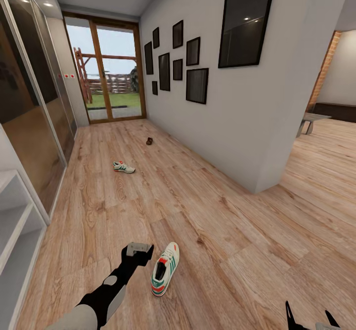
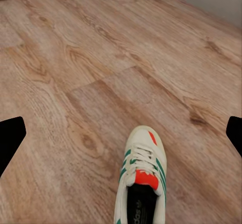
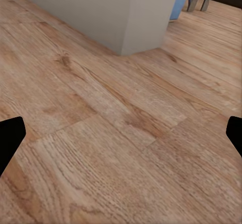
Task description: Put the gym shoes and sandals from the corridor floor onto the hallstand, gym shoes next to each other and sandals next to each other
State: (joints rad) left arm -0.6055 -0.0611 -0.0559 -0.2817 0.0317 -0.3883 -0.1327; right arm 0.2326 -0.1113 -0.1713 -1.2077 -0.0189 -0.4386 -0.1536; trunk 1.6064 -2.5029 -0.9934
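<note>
One gym shoe (image 1: 165, 269) lies on the corridor floor (image 1: 207, 206) close in front of me, cream-white with green stripes and an orange-red tongue patch. My left gripper (image 1: 140, 249) hangs open just to its left, above the planks. In the left wrist view the same gym shoe (image 2: 141, 183) lies between the spread fingers (image 2: 11, 138), untouched. The other gym shoe (image 1: 123, 167) lies farther down the corridor. A dark brown sandal (image 1: 149, 141) sits beyond it near the right wall. My right gripper (image 1: 310, 320) is open at the lower right, its fingers (image 3: 10, 138) over bare floor. The pale grey hallstand (image 1: 15, 221) stands at the left edge.
Mirrored sliding doors (image 1: 29, 103) run along the left wall past the hallstand. A grey wall with dark picture frames (image 1: 198, 85) ends in a corner (image 1: 257, 186) on the right, opening into another room. Glass doors (image 1: 106, 70) close the corridor's far end.
</note>
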